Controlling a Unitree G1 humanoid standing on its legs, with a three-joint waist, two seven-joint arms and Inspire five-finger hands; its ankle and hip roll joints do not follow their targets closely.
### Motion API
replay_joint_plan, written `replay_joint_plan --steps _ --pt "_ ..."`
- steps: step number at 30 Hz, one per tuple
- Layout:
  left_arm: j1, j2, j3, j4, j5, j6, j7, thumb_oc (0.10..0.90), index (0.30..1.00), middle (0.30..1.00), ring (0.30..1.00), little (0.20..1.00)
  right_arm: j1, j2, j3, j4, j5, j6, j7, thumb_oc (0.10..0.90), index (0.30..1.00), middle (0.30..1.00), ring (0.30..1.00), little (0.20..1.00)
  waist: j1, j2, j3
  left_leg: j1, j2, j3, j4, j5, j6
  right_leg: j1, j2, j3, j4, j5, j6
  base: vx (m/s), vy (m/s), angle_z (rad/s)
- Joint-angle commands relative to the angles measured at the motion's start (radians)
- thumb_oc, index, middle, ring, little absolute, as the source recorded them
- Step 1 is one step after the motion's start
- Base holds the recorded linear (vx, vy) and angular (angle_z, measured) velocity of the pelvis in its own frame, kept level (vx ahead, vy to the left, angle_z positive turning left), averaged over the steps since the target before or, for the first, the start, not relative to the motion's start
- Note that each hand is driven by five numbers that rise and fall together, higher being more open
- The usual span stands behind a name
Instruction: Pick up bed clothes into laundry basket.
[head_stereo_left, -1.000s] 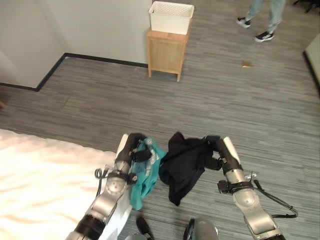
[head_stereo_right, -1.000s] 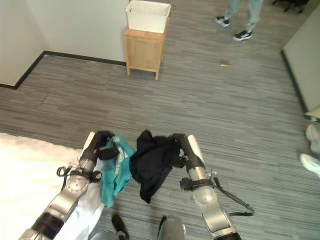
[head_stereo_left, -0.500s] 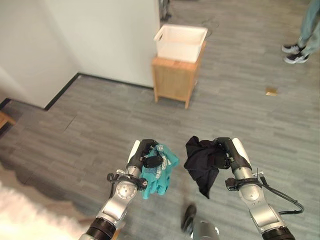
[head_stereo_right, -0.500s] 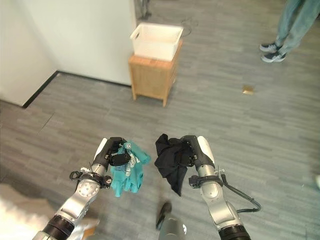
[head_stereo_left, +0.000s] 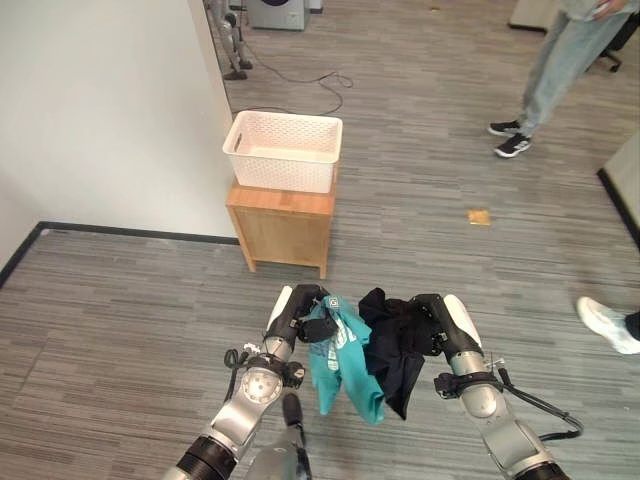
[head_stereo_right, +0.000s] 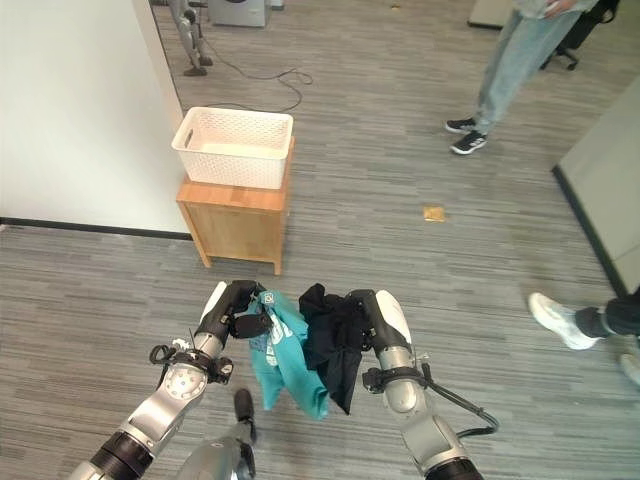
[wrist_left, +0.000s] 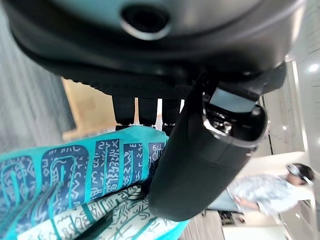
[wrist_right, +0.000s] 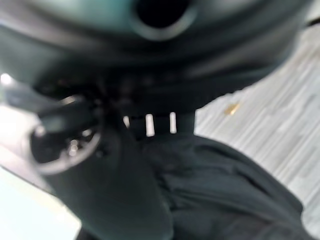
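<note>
Basket (head_stereo_left: 283, 150) sitting on wooden stand (head_stereo_left: 280, 226), straight ahead, slightly toward our left.

Left eye view: we are gripping teal garment (head_stereo_left: 340, 360) in left hand (head_stereo_left: 297, 312), black garment (head_stereo_left: 395, 340) in right hand (head_stereo_left: 437, 322); left hand nearer basket.

Left wrist view: thumb and fingers (wrist_left: 147, 110) clamping teal cloth.

Right wrist view: fingers (wrist_right: 150, 125) curling round black cloth.

Person (head_stereo_left: 545, 70) standing beyond.
</note>
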Motion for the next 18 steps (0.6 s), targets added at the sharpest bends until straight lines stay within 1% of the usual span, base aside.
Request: replay_joint_plan --steps 1,2,3,4,5,6,7,9,10,11,12,13,14,15,16,17,18 --pt "-0.116 -0.027 0.002 -0.127 -0.032 -0.092 0.046 0.400 0.300 0.300 0.300 0.300 -0.168 -0.005 -0.084 -0.089 -0.047 -0.069 -0.104 0.400 0.300 0.300 0.300 0.300 0.051 -0.043 -0.059 0.067 0.185 0.245 0.028 -0.178 -0.136 -0.038 0.077 -0.002 0.273 0.014 0.023 0.37 0.145 0.25" --pt "-0.138 -0.023 -0.006 -0.129 -0.028 -0.092 0.059 0.400 0.300 0.300 0.300 0.300 -0.190 -0.009 -0.100 -0.124 -0.067 -0.066 -0.109 0.400 0.300 0.300 0.300 0.300 0.019 -0.031 -0.039 0.119 0.174 0.254 0.026 -0.197 -0.116 -0.165 0.043 -0.011 0.504 0.130 0.123 0.31 0.105 -0.17" --pt "-0.158 -0.016 -0.007 -0.128 -0.010 -0.091 0.068 0.400 0.300 0.300 0.300 0.300 -0.209 -0.021 -0.111 -0.146 -0.085 -0.067 -0.114 0.400 0.300 0.300 0.300 0.300 -0.002 -0.014 -0.027 0.151 0.194 0.267 0.021 -0.201 -0.117 -0.263 0.018 -0.036 0.637 0.183 0.134 0.37 0.154 -0.48" --pt "-0.177 -0.019 -0.009 -0.123 0.004 -0.092 0.072 0.400 0.300 0.300 0.300 0.300 -0.225 -0.024 -0.123 -0.160 -0.095 -0.068 -0.121 0.400 0.300 0.300 0.300 0.300 -0.019 0.007 -0.023 0.178 0.204 0.273 0.015 -0.210 -0.118 -0.320 -0.012 -0.066 0.694 0.200 0.134 0.24 0.101 -0.31" --pt "-0.193 -0.020 -0.006 -0.117 0.009 -0.095 0.076 0.400 0.300 0.300 0.300 0.300 -0.240 -0.037 -0.130 -0.178 -0.102 -0.068 -0.123 0.400 0.300 0.300 0.300 0.300 -0.035 0.004 -0.023 0.200 0.184 0.271 0.013 -0.229 -0.119 -0.341 -0.060 -0.090 0.682 0.170 0.134 0.31 0.114 0.07" --pt "-0.204 -0.019 -0.004 -0.116 0.017 -0.094 0.077 0.400 0.300 0.300 0.300 0.300 -0.259 -0.045 -0.138 -0.202 -0.103 -0.071 -0.126 0.400 0.300 0.300 0.300 0.300 -0.053 0.005 -0.018 0.226 0.169 0.262 0.008 -0.247 -0.123 -0.372 -0.081 -0.103 0.642 0.151 0.123 0.33 0.040 -0.03" --pt "-0.209 -0.018 -0.001 -0.118 0.022 -0.097 0.074 0.400 0.300 0.300 0.300 0.300 -0.270 -0.058 -0.142 -0.223 -0.106 -0.077 -0.124 0.400 0.300 0.300 0.300 0.300 -0.066 0.008 -0.019 0.243 0.162 0.258 0.001 -0.256 -0.128 -0.401 -0.087 -0.112 0.570 0.143 0.091 0.22 -0.008 -0.02" --pt "-0.209 -0.019 0.001 -0.118 0.023 -0.097 0.073 0.400 0.300 0.300 0.300 0.300 -0.270 -0.059 -0.142 -0.226 -0.106 -0.075 -0.123 0.400 0.300 0.300 0.300 0.300 -0.074 0.011 -0.018 0.243 0.165 0.251 0.003 -0.259 -0.131 -0.391 -0.083 -0.121 0.560 0.142 0.090 0.20 -0.118 0.01" --pt "-0.200 -0.017 0.005 -0.120 0.046 -0.112 0.054 0.400 0.300 0.300 0.300 0.300 -0.279 -0.095 -0.151 -0.276 -0.114 -0.090 -0.118 0.400 0.300 0.300 0.300 0.300 -0.101 -0.008 -0.036 0.274 0.147 0.232 0.000 -0.299 -0.160 -0.395 -0.102 -0.103 0.259 0.129 0.047 0.39 -0.258 0.51" --pt "-0.195 -0.012 0.009 -0.120 0.061 -0.114 0.046 0.400 0.300 0.300 0.300 0.300 -0.274 -0.094 -0.157 -0.289 -0.111 -0.096 -0.117 0.400 0.300 0.300 0.300 0.300 -0.114 -0.011 -0.056 0.285 0.152 0.235 -0.002 -0.309 -0.171 -0.372 -0.088 -0.100 0.168 0.163 0.044 0.39 -0.258 0.95" --pt "-0.194 -0.012 0.009 -0.120 0.061 -0.114 0.046 0.400 0.300 0.300 0.300 0.300 -0.274 -0.094 -0.157 -0.289 -0.111 -0.096 -0.117 0.400 0.300 0.300 0.300 0.300 -0.115 -0.010 -0.056 0.285 0.153 0.234 -0.001 -0.309 -0.172 -0.369 -0.086 -0.102 0.161 0.167 0.044 0.21 -0.130 1.05" --pt "-0.193 -0.007 0.016 -0.121 0.064 -0.115 0.047 0.400 0.300 0.300 0.300 0.300 -0.282 -0.108 -0.154 -0.301 -0.120 -0.097 -0.118 0.400 0.300 0.300 0.300 0.300 -0.118 -0.014 -0.069 0.296 0.152 0.222 -0.002 -0.329 -0.173 -0.370 -0.092 -0.101 0.110 0.188 0.050 0.27 -0.188 0.70" --pt "-0.184 0.004 0.030 -0.123 0.082 -0.113 0.035 0.400 0.300 0.300 0.300 0.300 -0.262 -0.116 -0.155 -0.306 -0.134 -0.090 -0.103 0.400 0.300 0.300 0.300 0.300 -0.112 -0.021 -0.088 0.325 0.147 0.221 0.005 -0.354 -0.176 -0.362 -0.117 -0.137 0.090 0.205 0.050 0.28 -0.184 0.18" --pt "-0.180 0.005 0.030 -0.124 0.083 -0.112 0.034 0.400 0.300 0.300 0.300 0.300 -0.259 -0.115 -0.155 -0.308 -0.135 -0.089 -0.102 0.400 0.300 0.300 0.300 0.300 -0.114 -0.021 -0.087 0.327 0.147 0.218 0.005 -0.355 -0.176 -0.354 -0.117 -0.141 0.083 0.207 0.052 0.33 -0.238 0.10" --pt "-0.174 0.009 0.053 -0.119 0.079 -0.117 0.037 0.400 0.300 0.300 0.300 0.300 -0.268 -0.112 -0.134 -0.304 -0.137 -0.085 -0.090 0.400 0.300 0.300 0.300 0.300 -0.099 -0.031 -0.095 0.340 0.148 0.204 0.080 -0.392 -0.188 -0.317 -0.118 -0.142 0.046 0.221 0.040 0.23 -0.189 0.13" --pt "-0.175 0.008 0.060 -0.121 0.082 -0.120 0.037 0.400 0.300 0.300 0.300 0.300 -0.269 -0.112 -0.130 -0.304 -0.134 -0.088 -0.082 0.400 0.300 0.300 0.300 0.300 -0.090 -0.035 -0.100 0.336 0.153 0.204 0.137 -0.414 -0.196 -0.285 -0.114 -0.153 0.020 0.216 0.034 0.21 -0.199 0.24" --pt "-0.175 0.009 0.060 -0.121 0.082 -0.119 0.036 0.400 0.300 0.300 0.300 0.300 -0.270 -0.111 -0.131 -0.304 -0.133 -0.088 -0.082 0.400 0.300 0.300 0.300 0.300 -0.092 -0.038 -0.099 0.329 0.155 0.203 0.146 -0.413 -0.195 -0.286 -0.115 -0.155 0.018 0.220 0.032 0.12 -0.217 0.16"
